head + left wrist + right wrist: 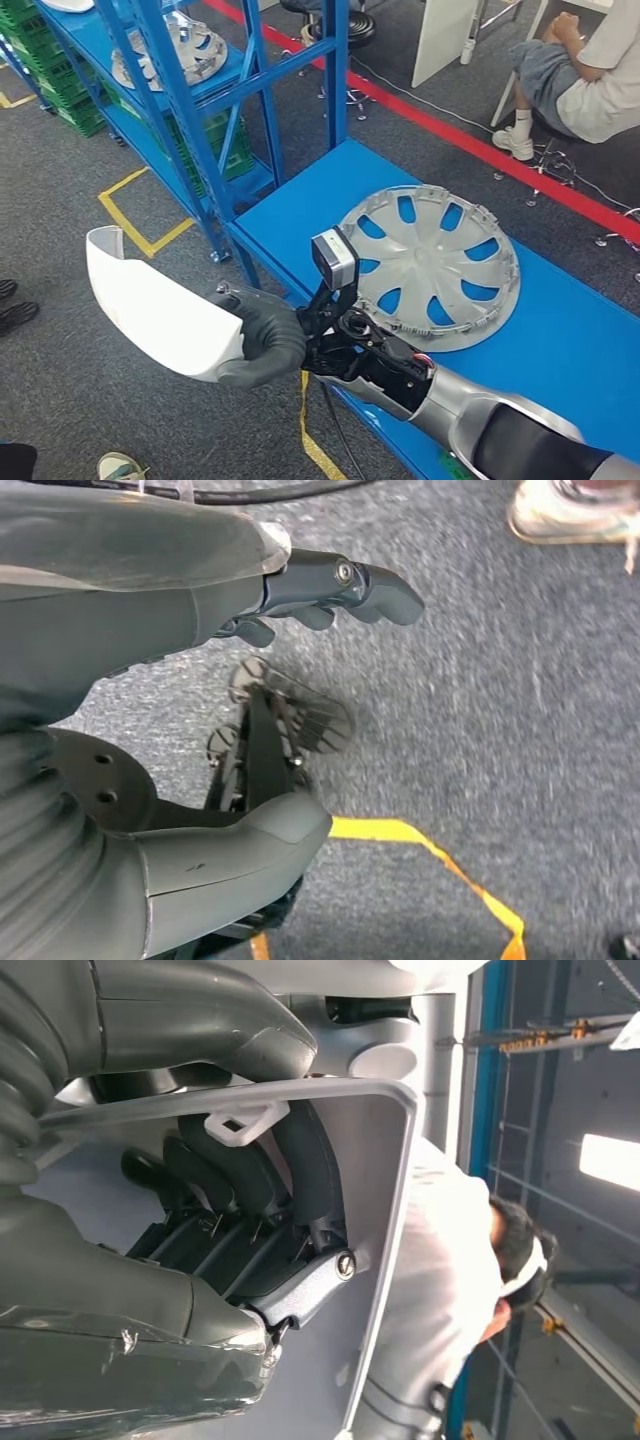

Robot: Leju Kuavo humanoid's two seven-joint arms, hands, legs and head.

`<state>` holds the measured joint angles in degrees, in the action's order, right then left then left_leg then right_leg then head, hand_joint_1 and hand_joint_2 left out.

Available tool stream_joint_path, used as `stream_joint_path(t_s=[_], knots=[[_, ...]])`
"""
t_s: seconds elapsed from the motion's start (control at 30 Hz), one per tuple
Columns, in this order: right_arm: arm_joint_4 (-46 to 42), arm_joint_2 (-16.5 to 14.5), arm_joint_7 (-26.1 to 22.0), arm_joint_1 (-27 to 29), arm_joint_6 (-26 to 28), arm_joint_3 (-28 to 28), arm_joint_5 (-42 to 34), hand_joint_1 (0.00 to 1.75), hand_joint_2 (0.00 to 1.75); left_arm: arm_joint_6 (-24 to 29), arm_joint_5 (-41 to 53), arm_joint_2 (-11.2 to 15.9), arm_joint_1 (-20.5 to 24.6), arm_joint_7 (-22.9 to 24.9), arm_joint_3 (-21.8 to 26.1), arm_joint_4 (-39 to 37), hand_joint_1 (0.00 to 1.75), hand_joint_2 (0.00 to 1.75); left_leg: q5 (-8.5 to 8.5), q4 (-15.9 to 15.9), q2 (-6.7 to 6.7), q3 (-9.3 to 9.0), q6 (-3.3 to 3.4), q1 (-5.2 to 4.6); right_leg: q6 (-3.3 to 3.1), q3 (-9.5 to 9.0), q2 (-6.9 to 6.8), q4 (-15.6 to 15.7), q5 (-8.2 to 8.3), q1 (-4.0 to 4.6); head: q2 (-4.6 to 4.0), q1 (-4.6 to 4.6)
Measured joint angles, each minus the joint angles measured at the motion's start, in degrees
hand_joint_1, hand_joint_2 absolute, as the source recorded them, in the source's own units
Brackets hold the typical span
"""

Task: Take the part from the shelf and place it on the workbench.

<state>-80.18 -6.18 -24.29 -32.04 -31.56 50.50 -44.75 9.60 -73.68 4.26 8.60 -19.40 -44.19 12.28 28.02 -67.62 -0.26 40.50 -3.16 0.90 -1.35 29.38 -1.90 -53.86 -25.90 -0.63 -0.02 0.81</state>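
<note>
My right hand (264,335) grips a white curved shell part (151,310) by one end. The part juts out over the grey floor, left of the blue workbench (573,340) and clear of its edge. From the right wrist, the dark fingers (249,1180) curl inside the part's hollow back (377,1160). A silver wheel cover (430,265) lies flat on the workbench. The blue shelf (189,110) stands at the upper left with another wheel cover (181,45) on it. My left hand (151,630) hangs over the carpet, its fingers (340,585) and thumb apart, holding nothing.
Green crates (226,150) sit under the shelf. Yellow tape (140,235) marks the floor, and a red line (483,150) runs behind the workbench. A person sits at the upper right (596,80). Shoes of bystanders (15,310) (117,466) are near my left. A person in white (445,1280) stands close.
</note>
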Motion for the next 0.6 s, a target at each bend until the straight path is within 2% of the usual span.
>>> stream_joint_path(t_s=[0.07, 0.1, 0.13, 0.2, 0.27, 0.3, 0.33, 0.4, 0.43, 0.47, 0.5, 0.53, 0.57, 0.6], knots=[[0.11, -0.13, -0.07, -0.05, 0.0, 0.08, -0.01, 1.66, 1.75, 0.01, -0.17, 0.03, -0.08, -0.1, 0.0, 0.0, 0.0, 1.75, -3.75, 8.7, 1.29, -4.52, 0.25, -0.11, 0.3, -0.16, -0.73, -0.04, -0.25, 0.15, 0.0, -0.11], [0.15, -0.2, -0.09, -0.11, 0.01, 0.09, -0.01, 1.66, 1.75, 0.01, -0.26, 0.04, -0.06, -0.16, 0.0, 0.0, 0.0, 1.75, -4.87, 12.04, 1.78, -6.23, 0.58, -0.25, 0.54, -0.21, -1.01, -0.07, -0.39, 0.3, 0.0, -0.07], [0.17, -0.27, -0.12, -0.17, 0.01, 0.1, -0.01, 1.66, 1.75, 0.01, -0.33, 0.04, -0.07, -0.21, 0.0, 0.0, 0.0, 1.75, -5.28, 13.86, 2.09, -7.14, 0.94, -0.41, 0.81, -0.26, -1.26, -0.1, -0.54, 0.45, 0.0, 0.02], [0.22, -0.4, -0.15, -0.26, 0.02, 0.11, -0.01, 1.66, 1.75, 0.0, -0.37, 0.05, -0.25, -0.26, 0.0, 0.0, 0.0, 1.75, -5.22, 14.27, 1.49, -7.2, 1.74, -0.62, 1.39, -0.45, -1.74, -0.05, -0.77, 0.59, 0.0, 0.27], [0.26, -0.5, -0.17, -0.31, 0.03, 0.12, -0.03, 1.66, 1.75, 0.0, -0.38, 0.04, -0.51, -0.25, 0.0, 0.0, 0.0, 1.75, -5.26, 14.44, 0.89, -7.41, 2.39, -0.46, 2.07, -0.15, -1.16, -0.99, -1.72, 0.39, 0.0, 0.34], [0.26, -0.53, -0.19, -0.35, 0.03, 0.12, -0.03, 1.66, 1.75, 0.0, -0.39, 0.04, -0.56, -0.26, 0.01, 0.0, 0.0, 1.75, -5.32, 14.56, 0.62, -7.54, 2.75, -0.35, 2.33, 0.64, -0.43, -2.88, -2.99, 0.28, 0.0, 0.47], [0.29, -0.53, -0.21, -0.37, 0.03, 0.12, -0.04, 1.66, 1.75, 0.0, -0.39, 0.04, -0.56, -0.26, 0.01, 0.0, 0.0, 1.75, -5.35, 14.63, 0.33, -7.62, 3.02, -0.3, 2.5, 2.11, 0.47, -6.17, -4.82, 0.18, 0.0, 0.64], [0.45, -0.53, -0.26, -0.32, 0.06, 0.12, -0.04, 1.66, 1.75, 0.0, -0.39, 0.08, -0.53, -0.27, 0.02, 0.0, 0.0, 1.75, -5.33, 14.61, -0.39, -7.63, 3.36, -0.43, 2.58, 6.03, 1.4, -14.77, -8.56, 0.17, 0.0, 1.07], [0.57, -0.53, -0.27, -0.27, 0.08, 0.12, -0.05, 1.66, 1.75, 0.0, -0.39, 0.09, -0.56, -0.27, 0.02, 0.0, 0.0, 1.75, -5.32, 14.59, -0.86, -7.65, 3.39, -0.49, 2.55, 7.56, 1.53, -17.82, -9.32, 0.17, 0.0, 1.2], [0.68, -0.53, -0.29, -0.23, 0.1, 0.12, -0.06, 1.66, 1.75, 0.01, -0.4, 0.08, -0.6, -0.27, 0.02, 0.0, 0.0, 1.75, -5.31, 14.58, -1.37, -7.7, 3.4, -0.53, 2.48, 8.12, 1.59, -18.66, -8.9, 0.17, 0.0, 1.3], [0.75, -0.53, -0.33, -0.21, 0.11, 0.12, -0.08, 1.66, 1.75, 0.01, -0.41, 0.07, -0.64, -0.27, 0.02, 0.0, 0.0, 1.75, -5.3, 14.55, -1.93, -7.79, 3.39, -0.54, 2.34, 7.53, 1.67, -17.01, -7.31, 0.17, 0.0, 1.4], [0.79, -0.53, -0.37, -0.24, 0.11, 0.11, -0.1, 1.66, 1.75, 0.01, -0.43, 0.04, -0.65, -0.27, 0.02, 0.0, 0.0, 1.75, -5.27, 14.53, -2.5, -7.93, 3.35, -0.54, 2.15, 5.92, 2.03, -13.22, -4.92, 0.18, 0.0, 1.55], [0.8, -0.53, -0.4, -0.28, 0.1, 0.11, -0.14, 1.66, 1.75, 0.02, -0.44, -0.03, -0.64, -0.27, 0.02, 0.0, 0.0, 1.75, -5.23, 14.48, -3.04, -8.02, 3.26, -0.56, 1.88, 3.98, 2.96, -8.76, -2.78, 0.17, 0.0, 1.71], [0.81, -0.53, -0.43, -0.33, 0.1, 0.1, -0.19, 1.66, 1.75, 0.02, -0.45, -0.09, -0.58, -0.27, 0.02, 0.0, 0.0, 1.75, -5.21, 14.37, -3.57, -7.99, 3.11, -0.6, 1.69, 2.25, 3.88, -4.76, -1.27, 0.13, 0.0, 1.74]])
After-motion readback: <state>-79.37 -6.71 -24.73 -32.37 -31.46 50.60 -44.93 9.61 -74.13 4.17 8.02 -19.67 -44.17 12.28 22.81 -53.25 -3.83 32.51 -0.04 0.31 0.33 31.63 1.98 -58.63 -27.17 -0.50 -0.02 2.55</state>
